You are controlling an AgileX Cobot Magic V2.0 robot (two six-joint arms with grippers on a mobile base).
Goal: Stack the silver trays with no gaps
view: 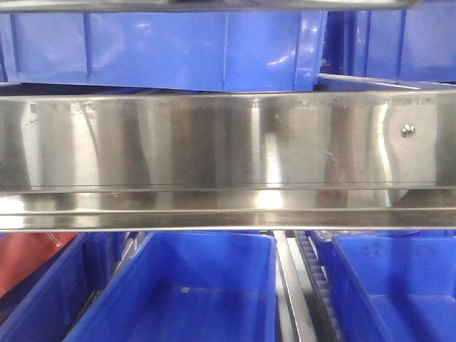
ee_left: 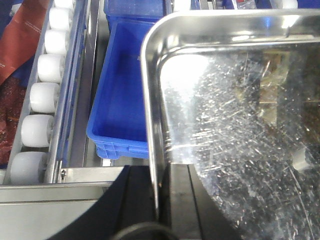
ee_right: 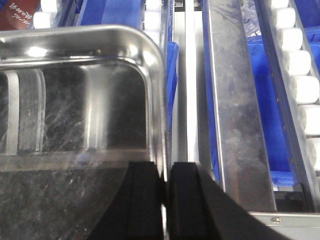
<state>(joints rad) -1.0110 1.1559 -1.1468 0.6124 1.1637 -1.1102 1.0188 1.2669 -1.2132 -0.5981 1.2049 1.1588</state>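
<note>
A silver tray (ee_left: 235, 100), shiny with a scratched floor and rounded corners, fills the left wrist view. My left gripper (ee_left: 159, 190) is shut on its left rim, one black finger on each side of the wall. The same or another silver tray (ee_right: 75, 100) fills the left of the right wrist view; my right gripper (ee_right: 165, 185) is shut on its right rim. I cannot tell whether it is one tray or two. No tray or gripper shows in the front view.
A brushed-steel shelf rail (view: 228, 142) with a screw spans the front view, with blue bins (view: 185, 292) above and below. A blue bin (ee_left: 120, 105) lies under the tray, white rollers (ee_left: 42, 95) at left. A steel rail (ee_right: 235, 115) and rollers (ee_right: 300, 75) run at right.
</note>
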